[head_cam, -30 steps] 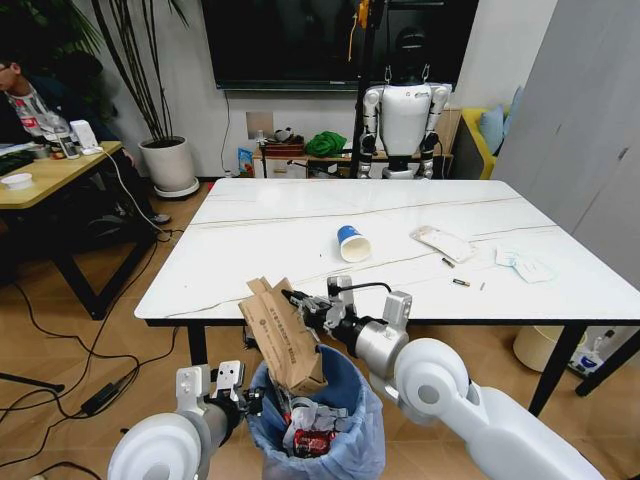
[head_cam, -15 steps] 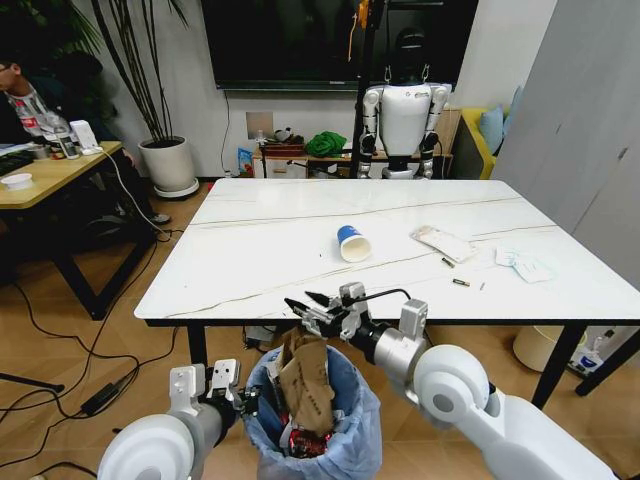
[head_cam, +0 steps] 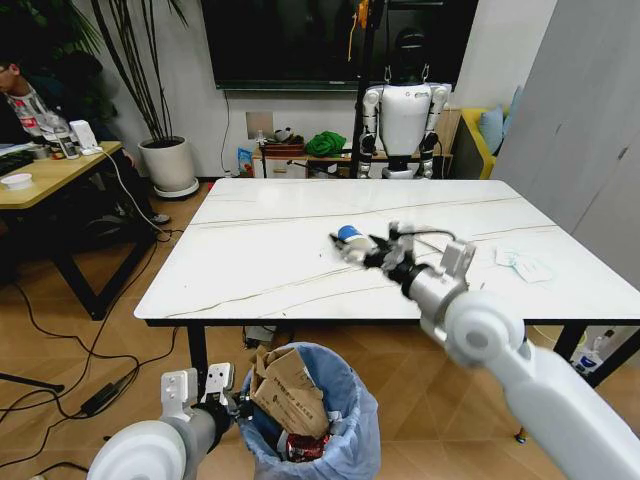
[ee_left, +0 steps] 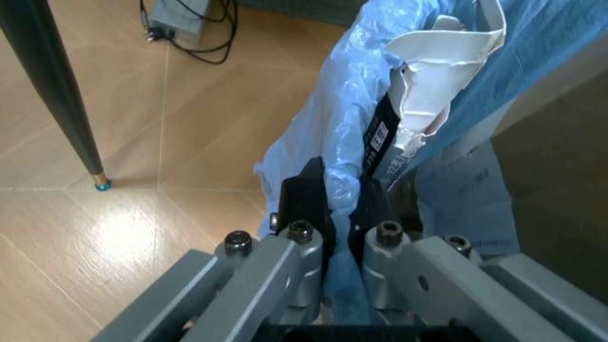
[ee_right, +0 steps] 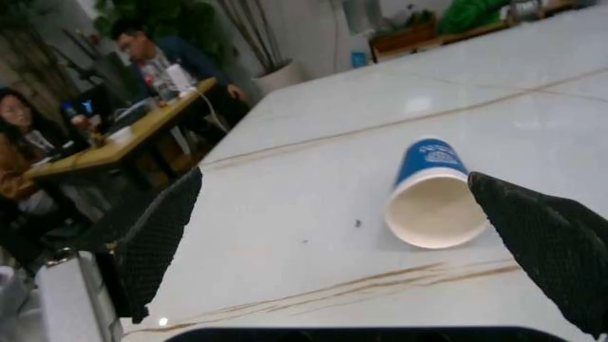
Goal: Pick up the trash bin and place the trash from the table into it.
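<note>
- My head camera looks forward and down from just off the desk's (head_cam: 250,250) near edge, taking in the whole top and the trash bin (head_cam: 345,440) on the floor below.
- My left wrist camera sits close against the bin's blue bag (ee_left: 323,142), facing along my left pincer (ee_left: 332,206) toward the floor.
- My right wrist camera hovers low over the desk, facing the blue paper cup (ee_right: 432,192) between my right pincer's (ee_right: 361,235) spread fingers; the head view shares that cup (head_cam: 347,237).

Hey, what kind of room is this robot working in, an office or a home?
Probably an office or robotics lab: a large wall screen, a humanoid robot on a stand, and people working at a wooden desk beside the marble-look table.
</note>
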Tool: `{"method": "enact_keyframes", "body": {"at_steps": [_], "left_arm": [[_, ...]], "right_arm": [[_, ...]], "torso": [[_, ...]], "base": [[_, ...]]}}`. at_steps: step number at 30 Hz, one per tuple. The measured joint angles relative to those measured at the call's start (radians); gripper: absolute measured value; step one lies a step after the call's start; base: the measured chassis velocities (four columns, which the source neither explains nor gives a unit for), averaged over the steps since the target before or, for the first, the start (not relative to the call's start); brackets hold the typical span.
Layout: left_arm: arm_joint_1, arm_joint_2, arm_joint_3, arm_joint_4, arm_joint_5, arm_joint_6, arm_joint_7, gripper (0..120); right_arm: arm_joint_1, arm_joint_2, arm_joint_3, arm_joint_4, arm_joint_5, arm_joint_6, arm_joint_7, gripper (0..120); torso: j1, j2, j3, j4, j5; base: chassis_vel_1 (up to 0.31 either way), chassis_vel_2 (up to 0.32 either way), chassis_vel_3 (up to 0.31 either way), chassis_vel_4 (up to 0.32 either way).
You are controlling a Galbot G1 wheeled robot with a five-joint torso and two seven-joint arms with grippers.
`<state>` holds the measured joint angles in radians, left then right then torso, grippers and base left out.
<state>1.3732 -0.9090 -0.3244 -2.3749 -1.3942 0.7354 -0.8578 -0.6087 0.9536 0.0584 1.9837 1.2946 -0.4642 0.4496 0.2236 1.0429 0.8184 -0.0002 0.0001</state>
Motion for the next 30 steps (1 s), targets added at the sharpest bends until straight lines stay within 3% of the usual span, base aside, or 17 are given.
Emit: {"method": "enact_keyframes", "body": {"at_steps": [4, 9, 12, 30], "left_arm": [[-0.002, 0.0, 0.006, 0.0, -0.002, 0.0, -0.001, 0], [-0.007, 0.004, 0.01, -0.004, -0.014, 0.0, -0.008, 0], [-0.009, 0.006, 0.007, -0.01, -0.018, 0.0, -0.009, 0], [-0.033, 0.005, 0.028, -0.017, -0.029, 0.0, -0.005, 0]], "right_arm": [[0.042, 0.013, -0.024, -0.079, 0.009, -0.027, 0.035, 100], [0.082, 0.006, -0.084, -0.23, -0.296, -0.046, -0.195, 100], [0.088, 0.009, -0.106, -0.281, -0.358, -0.038, -0.231, 100], [0.216, 0.118, -0.175, -0.576, -0.303, -0.007, -0.201, 100]], "torso": [[0.0, 0.0, 0.0, 0.0002, -0.0001], [0.0, 0.0, 0.0, 0.0001, -0.0002], [0.0, 0.0, 0.0, -0.0001, 0.0001], [0.0, 0.0, 0.0, 0.0, -0.0002]], "base": [[0.0, 0.0, 0.0, 0.0], [0.0, 0.0, 0.0, 0.0], [0.0, 0.0, 0.0, 0.0], [0.0, 0.0, 0.0, 0.0]]}}
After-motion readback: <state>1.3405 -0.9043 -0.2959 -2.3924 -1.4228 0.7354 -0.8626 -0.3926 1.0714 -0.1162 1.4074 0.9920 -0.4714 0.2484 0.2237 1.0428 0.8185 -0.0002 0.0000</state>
